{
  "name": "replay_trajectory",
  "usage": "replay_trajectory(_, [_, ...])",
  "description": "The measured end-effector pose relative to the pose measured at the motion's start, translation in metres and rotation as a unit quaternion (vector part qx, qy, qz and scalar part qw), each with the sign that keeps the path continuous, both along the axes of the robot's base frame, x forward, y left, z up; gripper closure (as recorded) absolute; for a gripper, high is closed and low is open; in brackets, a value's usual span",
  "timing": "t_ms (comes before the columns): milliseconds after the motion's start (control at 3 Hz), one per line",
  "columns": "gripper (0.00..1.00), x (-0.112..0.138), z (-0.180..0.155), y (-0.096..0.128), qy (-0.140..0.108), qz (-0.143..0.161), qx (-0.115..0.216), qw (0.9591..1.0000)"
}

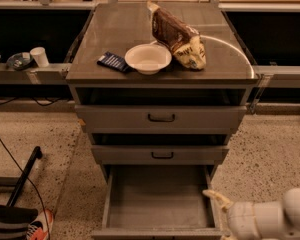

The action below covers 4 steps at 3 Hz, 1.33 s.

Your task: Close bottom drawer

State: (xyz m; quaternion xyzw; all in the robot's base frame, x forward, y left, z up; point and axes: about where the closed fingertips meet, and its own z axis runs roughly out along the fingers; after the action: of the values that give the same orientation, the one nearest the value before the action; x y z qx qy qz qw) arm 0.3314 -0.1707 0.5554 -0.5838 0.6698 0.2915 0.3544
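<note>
bottom drawer [157, 199] is at the foot of the grey cabinet [90, 44], pulled far out toward the camera. Its tray is bare and its front panel sits at the lower frame edge. The handle isn't visible from this angle. The middle drawer [162, 155] and top drawer [161, 118] above it look nearly shut. The gripper [224, 209] is low on the right, just beside the drawer's right front corner and apparently over the floor, not touching the drawer as far as I can tell. Its grip is open, though it's partly cut off by the frame. Handling judgement: it's a stiff sheet-metal drawer, empty so probably light, and it should slide straight on its rails without flexing. It isn't fragile, and the painted metal is likely a bit slick. No need to take hold of anything, a flat push on the front panel should do. Contact should be near the middle of the panel, since an off-centre push at the right corner could rack the drawer and bind it. Risk is the gripper sliding off the low panel edge. The white bowl [148, 58], snack bag [180, 36] and dark packet [113, 61] on the cabinet top are well clear of the push.
</note>
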Motion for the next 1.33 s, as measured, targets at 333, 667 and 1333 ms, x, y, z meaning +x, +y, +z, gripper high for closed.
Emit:
replay_trajectory(333, [0.0,0.005,-0.081,0.031,-0.024,0.019,-0.014,0.9994])
replay_trajectory(667, [0.0,-0.001,-0.141,0.054,-0.056,0.049,-0.026,0.9969])
replay_trajectory(1333, [0.0,0.048,-0.153,0.028,-0.081,-0.003,-0.012,0.9966])
